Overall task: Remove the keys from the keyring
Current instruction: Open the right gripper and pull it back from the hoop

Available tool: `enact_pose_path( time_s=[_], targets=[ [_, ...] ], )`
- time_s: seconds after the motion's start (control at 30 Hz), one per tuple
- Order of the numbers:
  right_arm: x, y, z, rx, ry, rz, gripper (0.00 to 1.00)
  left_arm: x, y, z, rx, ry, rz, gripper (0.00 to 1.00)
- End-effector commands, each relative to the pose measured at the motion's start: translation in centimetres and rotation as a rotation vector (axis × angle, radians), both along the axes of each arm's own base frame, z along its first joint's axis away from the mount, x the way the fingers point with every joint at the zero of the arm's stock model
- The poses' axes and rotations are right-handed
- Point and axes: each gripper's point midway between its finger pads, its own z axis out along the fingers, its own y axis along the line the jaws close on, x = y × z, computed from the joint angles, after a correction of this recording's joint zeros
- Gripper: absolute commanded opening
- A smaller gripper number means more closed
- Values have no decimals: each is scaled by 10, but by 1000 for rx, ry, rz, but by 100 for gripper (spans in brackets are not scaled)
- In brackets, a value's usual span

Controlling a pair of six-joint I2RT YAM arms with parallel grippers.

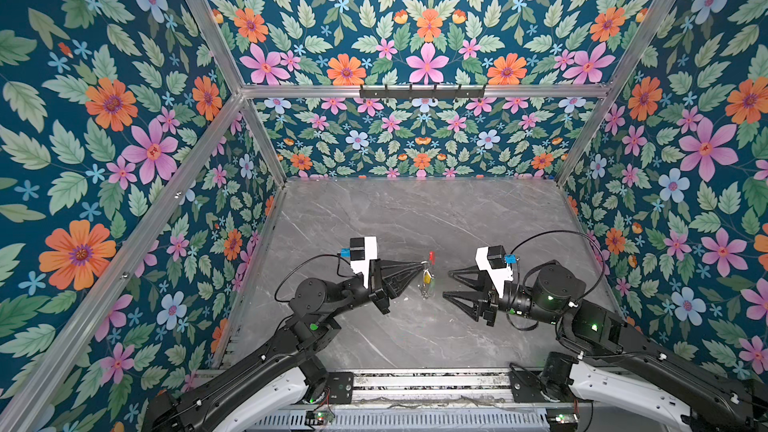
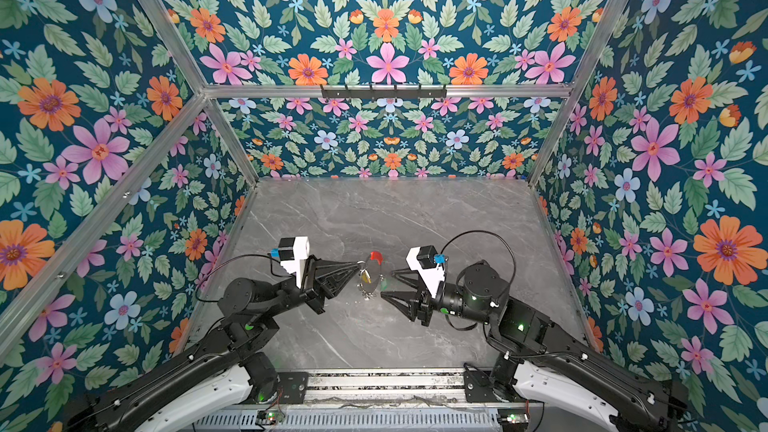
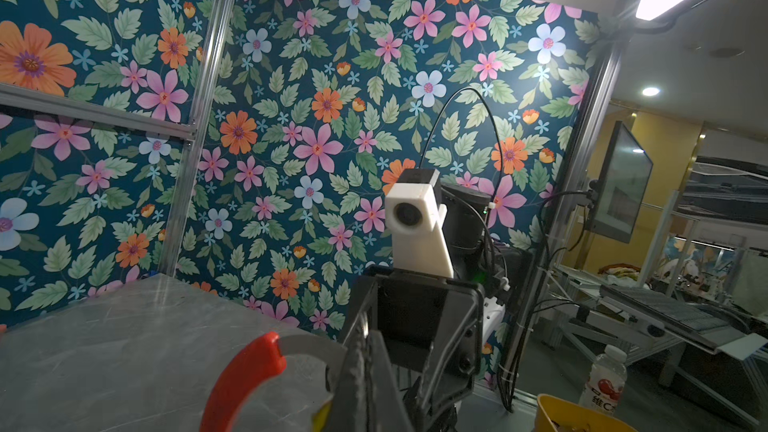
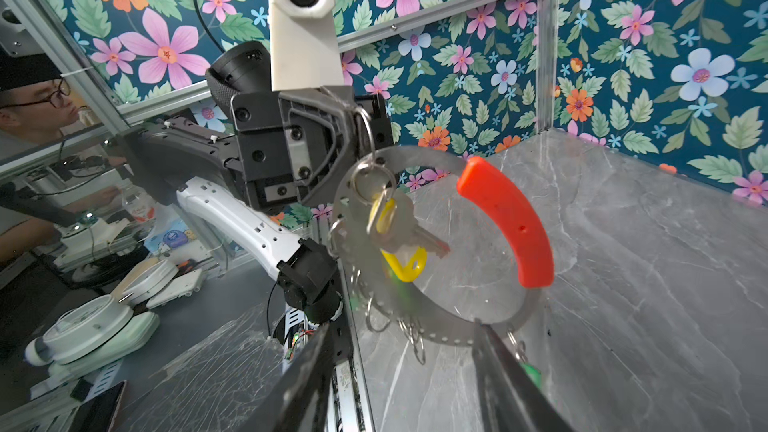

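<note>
Right wrist view is showing the left gripper [image 4: 353,118] clenching the keyring [image 4: 444,328] and holding it upright above the bench [image 4: 623,284], with the yellow key [image 4: 405,261] hanging on its arc across from the red sleeve [image 4: 511,222]. The right gripper [image 1: 446,283] is standing released just beside the keyring, grasping nothing. The green key [image 4: 532,371] is peeking out low behind a finger, its attachment hidden, so at least the yellow one is waiting to be removed.

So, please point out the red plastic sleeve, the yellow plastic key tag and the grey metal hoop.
Red plastic sleeve [image 4: 511,222]: right wrist view, middle of its face.
Yellow plastic key tag [image 4: 391,263]: right wrist view, its lower end.
Grey metal hoop [image 4: 449,328]: right wrist view, its lower arc.
</note>
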Motion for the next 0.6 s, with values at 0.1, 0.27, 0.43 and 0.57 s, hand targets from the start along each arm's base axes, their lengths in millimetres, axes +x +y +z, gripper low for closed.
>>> enact_pose_path(
  time_s=[0.1,0.27,0.43,0.57],
  targets=[
    [20,-11,-2,45,-28,-136,55,3,2,-7,-4,-78,62,0],
    [25,-5,-10,-12,-48,-139,59,4,-5,-17,16,-85,46,0],
    [26,-1,-14,-35,-55,-123,59,4,-8,-24,35,-89,37,0],
    [23,-4,-9,-26,-53,-91,58,4,-10,-27,42,-85,27,0]
  ],
)
